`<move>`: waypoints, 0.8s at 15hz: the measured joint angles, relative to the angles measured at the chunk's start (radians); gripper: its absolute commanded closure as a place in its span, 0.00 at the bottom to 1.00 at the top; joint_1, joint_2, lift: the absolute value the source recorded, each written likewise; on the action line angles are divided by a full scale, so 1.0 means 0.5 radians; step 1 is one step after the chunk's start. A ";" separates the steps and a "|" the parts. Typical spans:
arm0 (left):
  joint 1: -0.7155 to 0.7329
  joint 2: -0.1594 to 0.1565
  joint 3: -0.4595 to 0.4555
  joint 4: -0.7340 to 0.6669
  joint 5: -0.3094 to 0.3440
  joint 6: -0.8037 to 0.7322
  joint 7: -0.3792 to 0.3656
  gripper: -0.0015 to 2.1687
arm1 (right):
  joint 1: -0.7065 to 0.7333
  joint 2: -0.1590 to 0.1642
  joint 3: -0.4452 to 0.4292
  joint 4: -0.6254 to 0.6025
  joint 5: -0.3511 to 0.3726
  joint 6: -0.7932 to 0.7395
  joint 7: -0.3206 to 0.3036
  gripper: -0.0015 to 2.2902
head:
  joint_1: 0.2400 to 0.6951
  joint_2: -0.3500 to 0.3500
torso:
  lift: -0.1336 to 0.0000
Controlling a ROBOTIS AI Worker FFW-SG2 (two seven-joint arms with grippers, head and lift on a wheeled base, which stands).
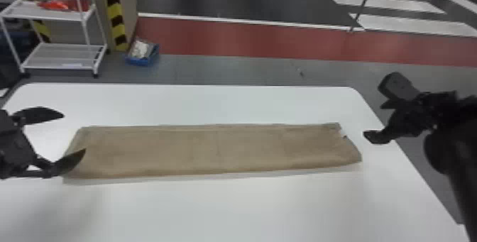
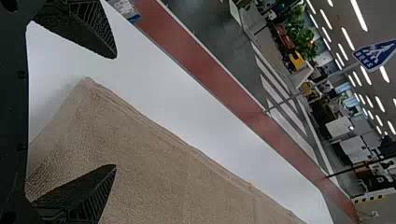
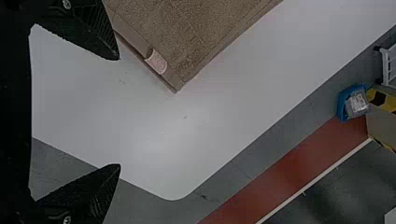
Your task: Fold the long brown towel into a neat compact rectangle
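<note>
One towel (image 1: 213, 149), seemingly layered edges (image 2: 189, 150), table (image 1: 230, 209) around

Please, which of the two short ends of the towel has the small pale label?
The right end, nearest the right pincer: the label shows at its edge.

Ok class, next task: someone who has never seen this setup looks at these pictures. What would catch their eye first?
Probably the long brown towel, lying as a flat strip across the smooth white table. Next, the black two-fingered left gripper, open at the towel's left end, and the matching right gripper, open near its right end. Behind, yellow-and-black warning stripes stand out at the far left.
</note>
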 measured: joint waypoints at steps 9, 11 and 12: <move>0.066 -0.195 -0.007 -0.364 0.553 0.937 0.449 0.10 | 0.040 -0.012 -0.047 0.043 0.015 -0.008 0.000 0.03 | 1.00 0.20 | 0.07; 0.038 -0.212 -0.025 -0.367 0.590 1.135 0.499 0.10 | 0.051 -0.012 -0.050 0.052 0.022 -0.010 0.000 0.03 | 1.00 0.20 | 0.07; 0.018 -0.216 -0.032 -0.367 0.609 1.268 0.509 0.10 | 0.056 -0.013 -0.053 0.059 0.026 -0.012 -0.001 0.03 | 1.00 0.20 | 0.07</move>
